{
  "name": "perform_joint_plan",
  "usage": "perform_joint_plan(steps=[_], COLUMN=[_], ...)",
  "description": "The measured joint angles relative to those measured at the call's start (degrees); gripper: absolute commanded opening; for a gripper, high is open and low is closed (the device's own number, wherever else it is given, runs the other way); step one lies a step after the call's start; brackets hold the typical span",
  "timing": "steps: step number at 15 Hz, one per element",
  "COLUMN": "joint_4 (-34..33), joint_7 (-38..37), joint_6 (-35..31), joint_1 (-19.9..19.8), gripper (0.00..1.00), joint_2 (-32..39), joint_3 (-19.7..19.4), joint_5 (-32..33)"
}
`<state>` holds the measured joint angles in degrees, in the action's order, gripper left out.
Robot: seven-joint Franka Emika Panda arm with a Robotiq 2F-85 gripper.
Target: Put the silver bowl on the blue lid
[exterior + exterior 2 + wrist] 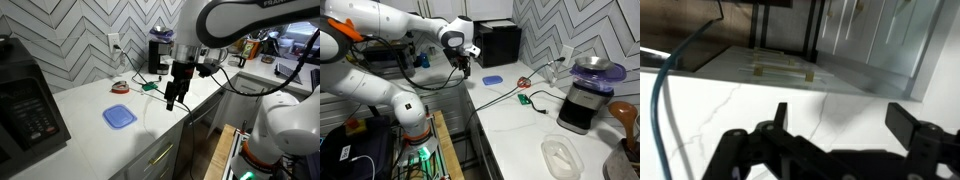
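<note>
The gripper (172, 103) hung wide open and empty, fingers pointing down over the white counter (90, 100) near its front edge. In the wrist view there was only bare marble between the spread fingers (778, 115). The blue lid (119, 116) lay flat on the counter off to one side, clear of the gripper, and the silver bowl (597, 68) sat well apart, perched atop the black coffee maker (582, 108) by the wall.
</note>
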<state>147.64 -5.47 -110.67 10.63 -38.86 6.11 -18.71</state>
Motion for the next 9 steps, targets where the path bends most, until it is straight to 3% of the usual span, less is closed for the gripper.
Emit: perform_joint_plan(steps=[6, 9], joint_4=[-5.09, -5.46], joint_7=[-0.53, -1.19], joint_6=[0.27, 0.27], joint_1=[-10.87, -11.69], gripper=[1.00, 1.00], joint_2=[-2.84, -2.79], joint_3=[-8.83, -9.15], joint_5=[0.08, 0.06])
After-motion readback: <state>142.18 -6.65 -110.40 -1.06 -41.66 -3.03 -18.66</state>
